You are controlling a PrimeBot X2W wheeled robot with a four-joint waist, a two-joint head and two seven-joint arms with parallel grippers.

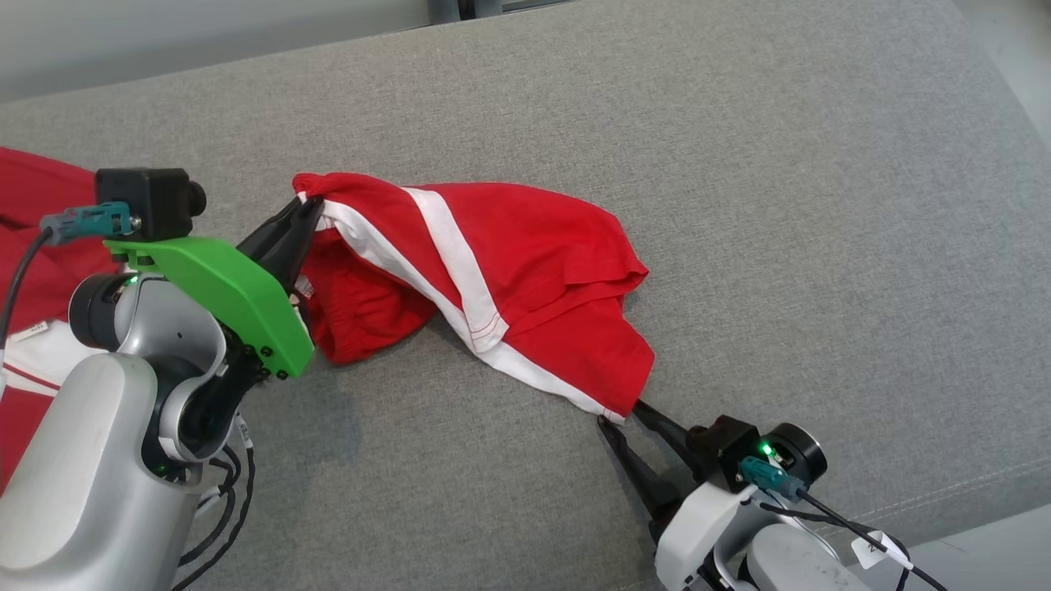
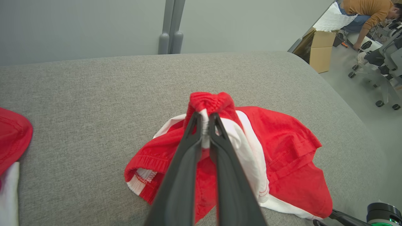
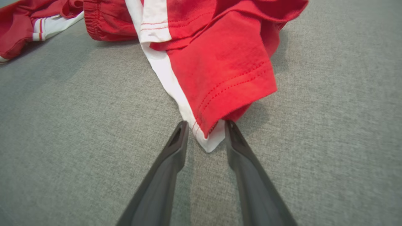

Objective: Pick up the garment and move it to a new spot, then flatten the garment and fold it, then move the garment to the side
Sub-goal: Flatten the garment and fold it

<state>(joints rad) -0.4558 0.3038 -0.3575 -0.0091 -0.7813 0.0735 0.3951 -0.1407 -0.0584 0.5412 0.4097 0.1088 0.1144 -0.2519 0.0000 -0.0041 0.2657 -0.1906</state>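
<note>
Open grey cushion (image 1: 739,123) is seen beyond garment (image 1: 525,271), stretched diag., waistband (image 2: 209,102) L to hem corner (image 3: 209,142) R; L pincer (image 2: 204,118) is clamped on waistband, R pincer (image 3: 206,125) is spread astride hem corner.

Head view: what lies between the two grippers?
The red garment spans it in head view: left gripper shut on one end, right gripper open at its hem corner.

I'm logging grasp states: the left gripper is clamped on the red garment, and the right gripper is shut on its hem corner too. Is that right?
Not quite. The left gripper is clamped on the red garment, but the right gripper is open, not shut: the right wrist view shows its jaws standing apart on either side of the hem corner.
</note>
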